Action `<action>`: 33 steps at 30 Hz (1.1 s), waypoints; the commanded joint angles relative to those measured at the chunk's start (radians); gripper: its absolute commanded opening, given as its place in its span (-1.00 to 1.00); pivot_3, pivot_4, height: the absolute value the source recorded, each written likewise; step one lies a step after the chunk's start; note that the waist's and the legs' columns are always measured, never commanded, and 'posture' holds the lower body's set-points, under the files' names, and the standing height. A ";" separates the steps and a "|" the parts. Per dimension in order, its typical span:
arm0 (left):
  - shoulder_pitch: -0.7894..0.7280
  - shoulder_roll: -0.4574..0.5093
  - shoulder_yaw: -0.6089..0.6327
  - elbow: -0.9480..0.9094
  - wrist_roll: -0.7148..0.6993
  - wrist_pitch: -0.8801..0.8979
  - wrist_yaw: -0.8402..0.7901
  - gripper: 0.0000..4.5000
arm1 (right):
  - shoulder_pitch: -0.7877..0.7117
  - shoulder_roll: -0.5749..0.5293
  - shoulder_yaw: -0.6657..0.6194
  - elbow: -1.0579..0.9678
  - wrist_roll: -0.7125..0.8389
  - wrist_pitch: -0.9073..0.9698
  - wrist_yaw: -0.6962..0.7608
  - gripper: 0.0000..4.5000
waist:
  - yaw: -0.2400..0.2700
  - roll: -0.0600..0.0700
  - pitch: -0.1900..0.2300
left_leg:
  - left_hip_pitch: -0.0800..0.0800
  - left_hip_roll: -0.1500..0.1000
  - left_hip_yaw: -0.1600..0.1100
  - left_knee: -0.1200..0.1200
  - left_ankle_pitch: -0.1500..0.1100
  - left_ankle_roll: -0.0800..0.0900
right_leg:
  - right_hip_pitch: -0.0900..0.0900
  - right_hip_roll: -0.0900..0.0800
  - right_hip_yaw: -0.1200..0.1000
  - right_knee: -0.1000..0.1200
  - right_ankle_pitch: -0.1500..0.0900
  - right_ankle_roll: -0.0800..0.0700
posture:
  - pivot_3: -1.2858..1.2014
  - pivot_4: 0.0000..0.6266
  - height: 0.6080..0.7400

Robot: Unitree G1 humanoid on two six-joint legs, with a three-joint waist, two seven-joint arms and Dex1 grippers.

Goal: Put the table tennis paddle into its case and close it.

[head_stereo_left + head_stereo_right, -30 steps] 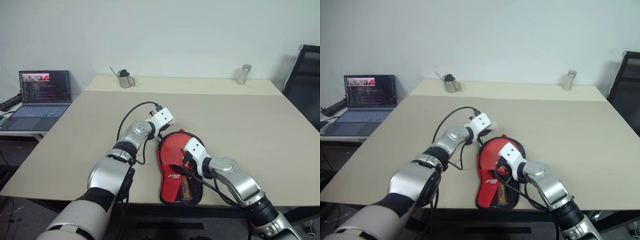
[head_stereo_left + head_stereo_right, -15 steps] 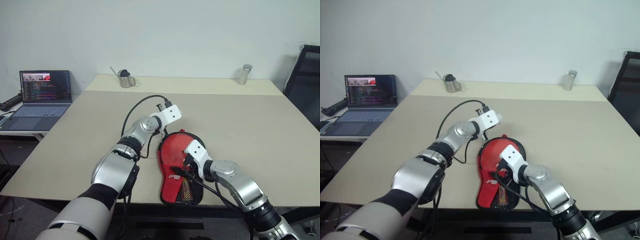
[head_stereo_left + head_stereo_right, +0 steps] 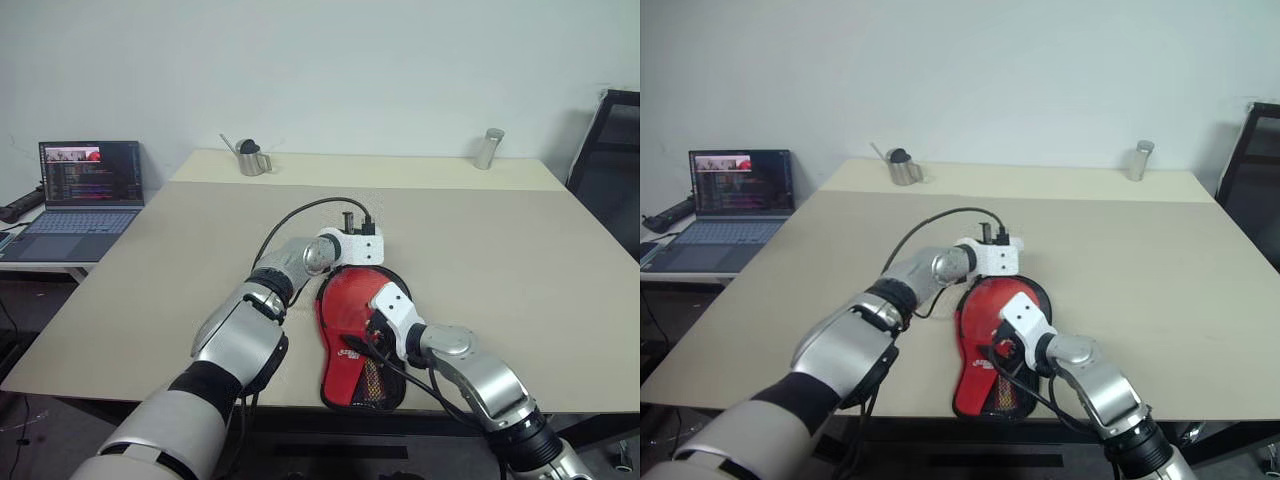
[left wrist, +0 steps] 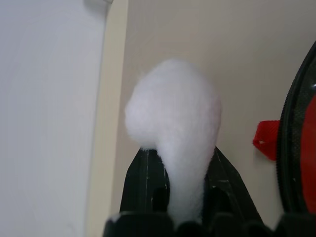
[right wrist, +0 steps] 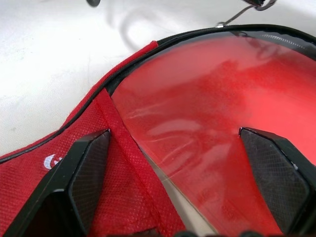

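Swinging rightward since a second ago, the left gripper (image 3: pixel 372 262) now sits pressed together at the rounded far rim of the soft red-and-black zip case (image 3: pixel 355 345). Inside lies the red rubber paddle (image 5: pixel 212 113); the right gripper (image 5: pixel 177 163) straddles it, spread wide. Best pull the zip steadily along the rim.

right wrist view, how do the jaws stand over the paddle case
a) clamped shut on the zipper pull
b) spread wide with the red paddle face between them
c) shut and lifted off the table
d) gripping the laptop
b: the right gripper has its jaws spread far apart, and the glossy red paddle lying inside the open case shows in the gap between them.
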 commanded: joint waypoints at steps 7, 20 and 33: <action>-0.095 0.005 -0.045 -0.025 0.054 -0.011 0.154 -0.89 | 0.045 0.011 0.050 0.035 -0.026 0.060 -0.014 1.00 | -0.002 0.000 0.000 | 0.000 0.000 0.000 0.000 0.000 0.000 | 0.000 0.000 0.000 0.000 0.000 0.000 | 0.03 -0.52 1.00; -0.121 -0.047 -0.071 -0.022 0.080 0.001 0.204 -0.89 | 0.057 0.014 0.053 0.022 -0.025 0.069 -0.019 1.00 | -0.002 0.000 0.000 | 0.000 0.000 0.000 0.000 0.000 0.000 | 0.000 0.000 0.000 0.000 0.000 0.001 | 0.03 -0.52 1.00; -0.112 -0.072 -0.077 -0.015 0.092 0.093 0.182 -0.89 | 0.075 0.020 0.054 0.003 -0.036 0.080 -0.020 1.00 | -0.001 0.000 0.000 | 0.000 0.000 0.000 0.000 0.000 0.000 | 0.000 0.000 0.000 0.000 0.000 0.001 | 0.03 -0.52 1.00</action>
